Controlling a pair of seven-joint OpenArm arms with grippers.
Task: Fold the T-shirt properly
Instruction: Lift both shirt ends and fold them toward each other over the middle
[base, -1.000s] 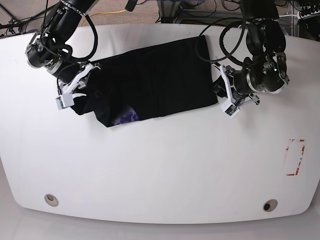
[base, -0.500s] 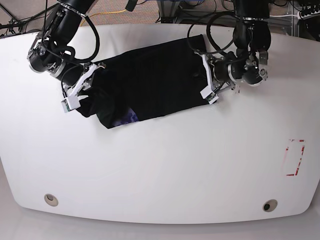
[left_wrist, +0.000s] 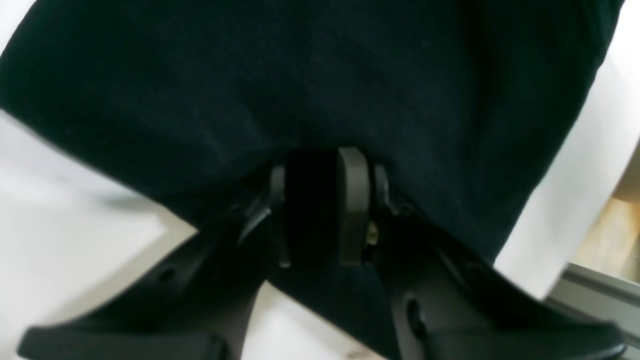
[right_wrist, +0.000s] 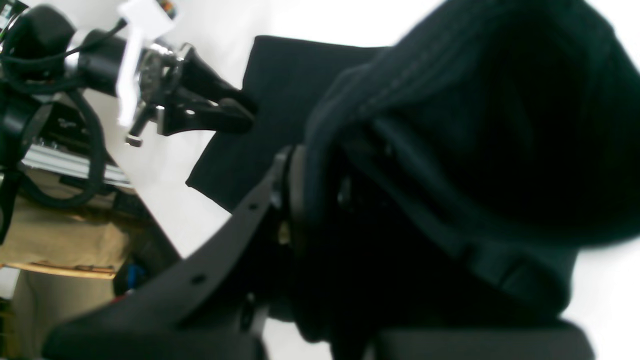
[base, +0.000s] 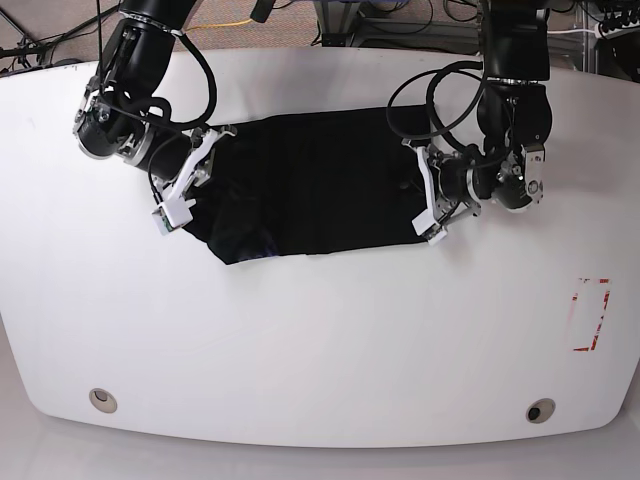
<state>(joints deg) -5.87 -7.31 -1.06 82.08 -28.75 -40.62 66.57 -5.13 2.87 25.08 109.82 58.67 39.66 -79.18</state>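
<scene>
The black T-shirt lies spread across the back middle of the white table. In the base view my left gripper is at the shirt's right edge. The left wrist view shows that gripper shut, with a fold of the black cloth pinched between its fingers. My right gripper is at the shirt's left edge. In the right wrist view the bunched cloth drapes over and hides the jaws, which are shut on it. Only a faint blue-purple bit of print shows.
A red-outlined rectangle is marked on the table at the right. Two round fittings sit near the front edge. Cables and frames run behind the table's back edge. The left arm shows in the right wrist view.
Both grippers have moved with the shirt's edges. The right gripper has come inward and the left gripper forward. The blue-purple patch at the front left has almost gone out of sight.
</scene>
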